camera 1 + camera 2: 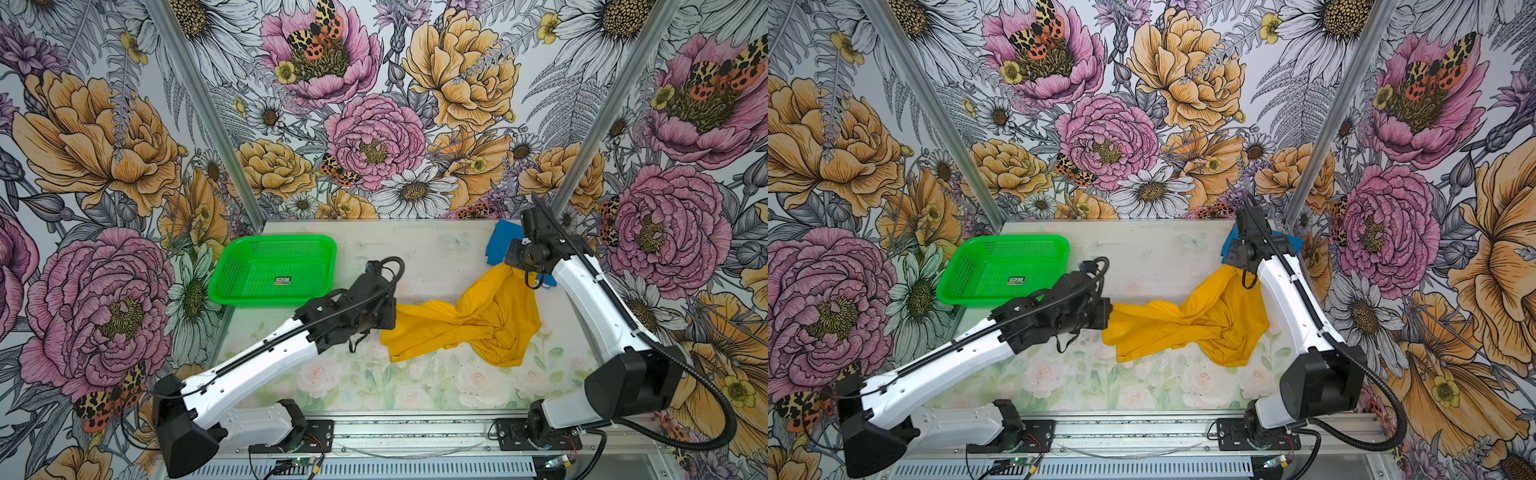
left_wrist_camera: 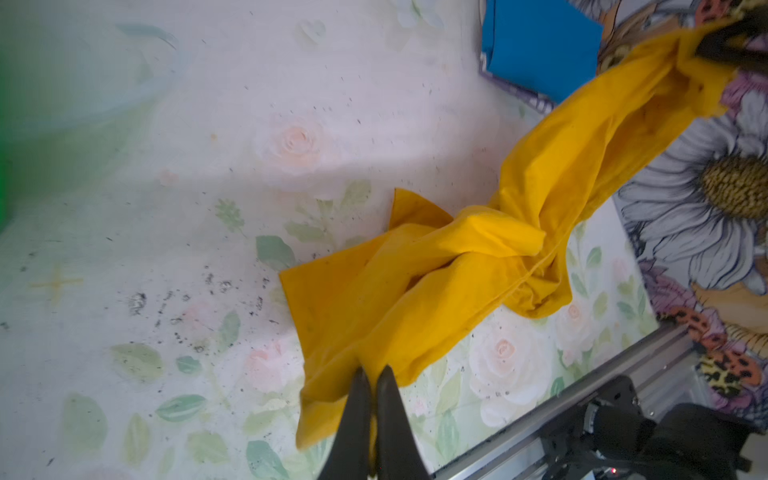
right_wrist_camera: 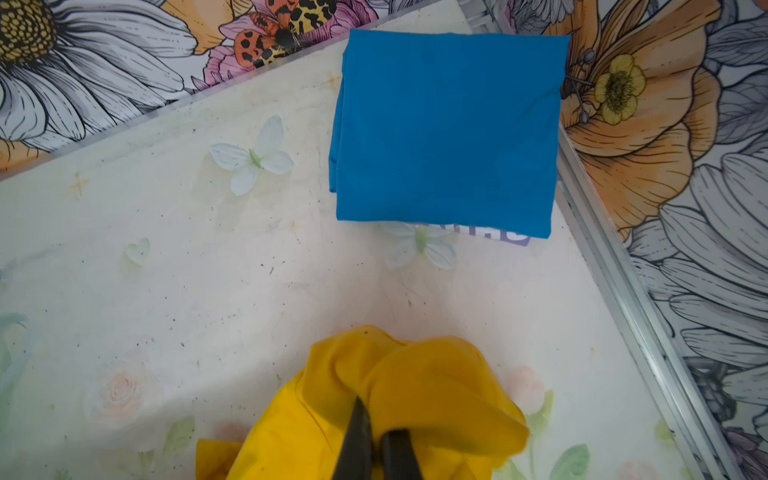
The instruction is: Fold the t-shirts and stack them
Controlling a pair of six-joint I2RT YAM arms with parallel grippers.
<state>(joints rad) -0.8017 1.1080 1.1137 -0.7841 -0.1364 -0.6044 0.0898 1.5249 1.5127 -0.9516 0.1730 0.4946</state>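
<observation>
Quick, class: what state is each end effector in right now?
Left end effector: closed, holding the yellow shirt.
Right end effector: closed, holding the yellow shirt too.

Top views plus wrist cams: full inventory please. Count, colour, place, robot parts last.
yellow t-shirt: 1, mustard yellow, crumpled and twisted, centre-right of the table, one end lifted
blue t-shirt: 1, bright blue, folded square, far right corner, white lettering at one edge
basket: 1, green perforated plastic, far left of the table, no cloth inside
label: 1, small, on the basket floor, print too small to read
table: 1, pale floral print, speckled with dark marks
left gripper: 1, black, shut on the yellow t-shirt's near-left edge
right gripper: 1, black, shut on the yellow t-shirt's raised far end, near the blue t-shirt
</observation>
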